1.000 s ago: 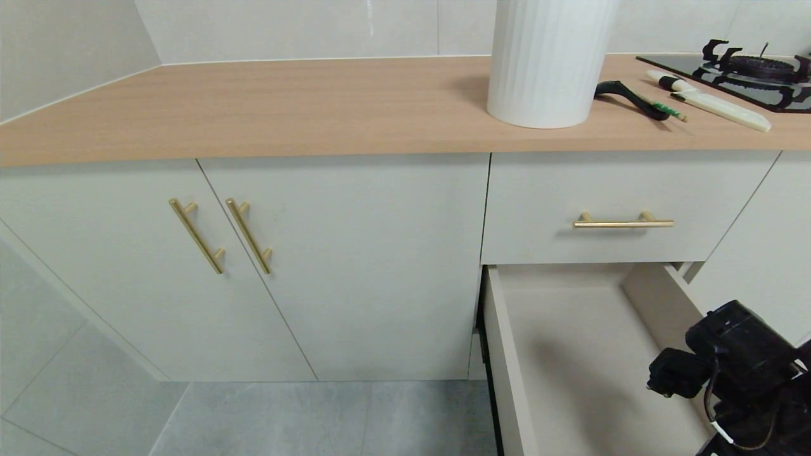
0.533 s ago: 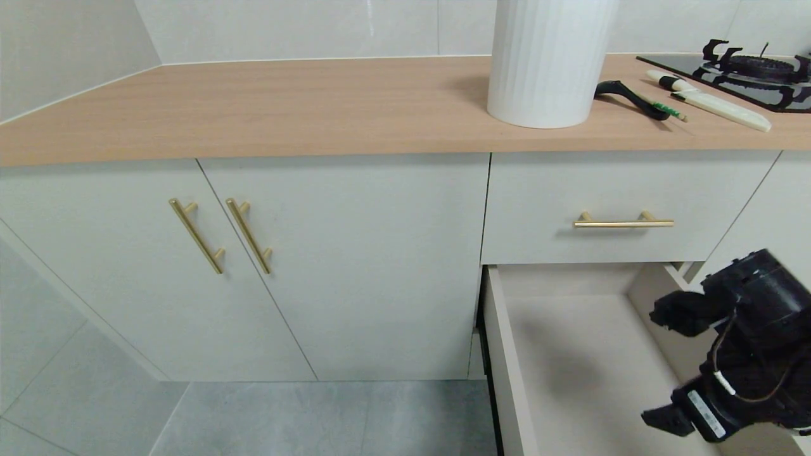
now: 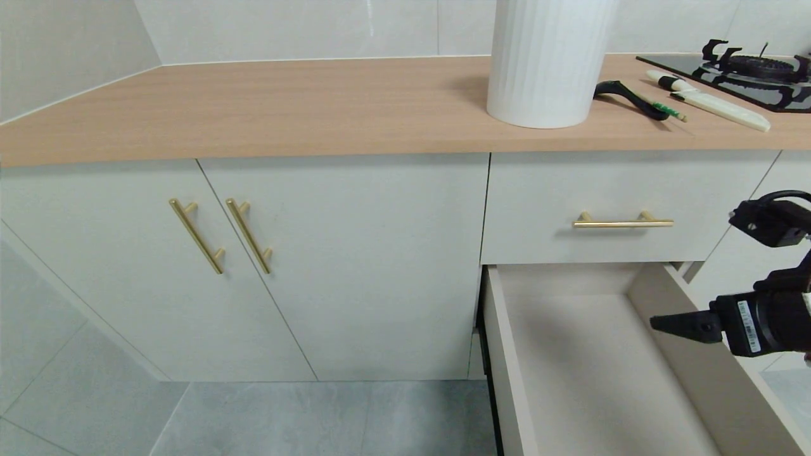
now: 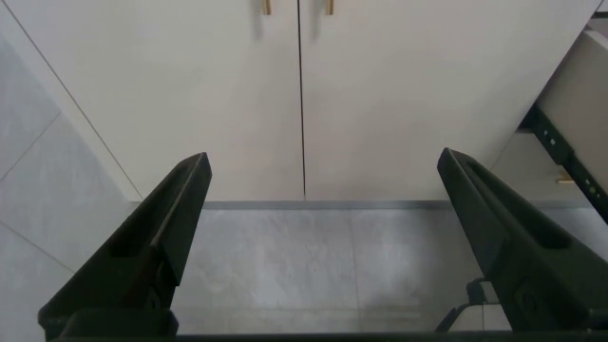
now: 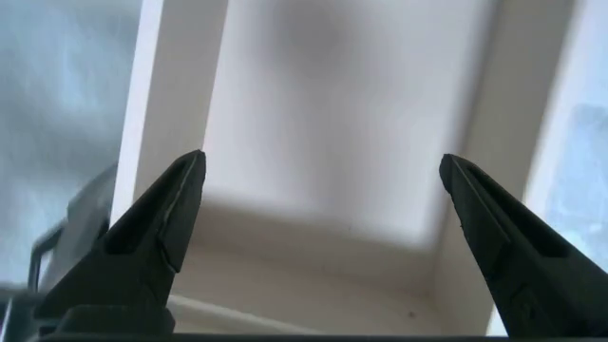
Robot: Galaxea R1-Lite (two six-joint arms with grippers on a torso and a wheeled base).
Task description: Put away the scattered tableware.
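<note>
Nearest, lower right of head view: R gripper [image 5: 321, 171] hangs over the open pale-beige lower drawer [image 3: 505, 354], by its right wall. Jaws spread wide, nothing between them; the wrist view looks at a slant into the plain beige drawer, its floor and walls.

L gripper [image 4: 323, 166]: jaws also wide apart, nothing held. It faces grey floor tiles [image 4: 313, 266] and the foot of the pale cupboard doors [image 3: 342, 266], which sit left/centre in head view w/ slanted brass bar handles [image 3: 196, 235].

Above the open drawer, centre right: shut upper drawer w/ a level brass bar handle [image 3: 624, 223].

Further back, across the upper frame: wood-grain countertop [image 3: 285, 107]. Upper right on it, all close together:
- tall white ribbed cylindrical container [image 3: 545, 63]
- black curved-handle utensil [image 3: 627, 95], just beside the container's base
- thin green-tipped stick [image 3: 670, 112], touching or nearly touching the black utensil; can't tell which
- long cream-white knife-shaped piece w/ a dark band [image 3: 716, 104], right of those

Far upper-right corner: black gas hob [image 3: 760, 69].

Progress, as a judgement: early. Drawer is pulled out and ready, so prep looks done. All the tableware in view lies on the counter, and neither gripper holds any. Left to do: pick each piece, carry it down to the drawer, release, and probably push the drawer shut.
</note>
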